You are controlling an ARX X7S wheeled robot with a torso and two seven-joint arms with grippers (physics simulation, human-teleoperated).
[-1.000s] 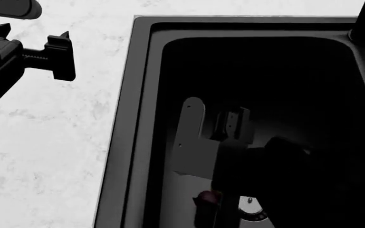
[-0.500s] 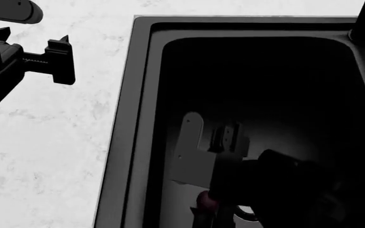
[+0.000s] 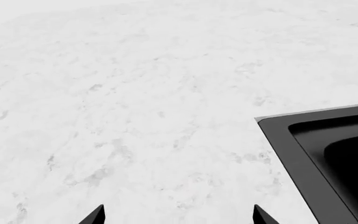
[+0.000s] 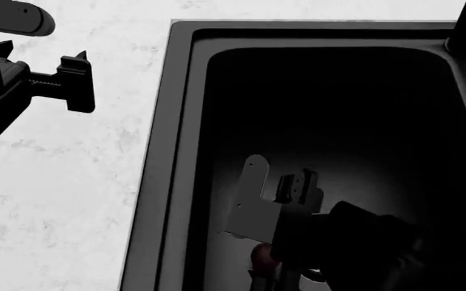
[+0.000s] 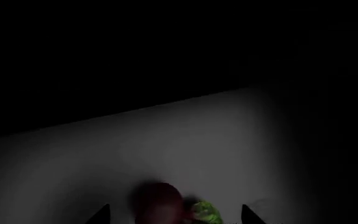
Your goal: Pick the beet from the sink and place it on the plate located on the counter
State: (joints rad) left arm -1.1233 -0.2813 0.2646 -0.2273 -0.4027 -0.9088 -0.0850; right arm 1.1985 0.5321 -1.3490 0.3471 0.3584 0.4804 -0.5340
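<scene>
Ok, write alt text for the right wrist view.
A dark maroon beet with a green leafy tuft lies on the dim grey floor of the sink, between the two fingertips of the right gripper. Everything beyond is black shadow.

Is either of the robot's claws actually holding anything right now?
No. The beet sits between the right gripper fingertips, ungripped; the left gripper is open over bare counter.
</scene>
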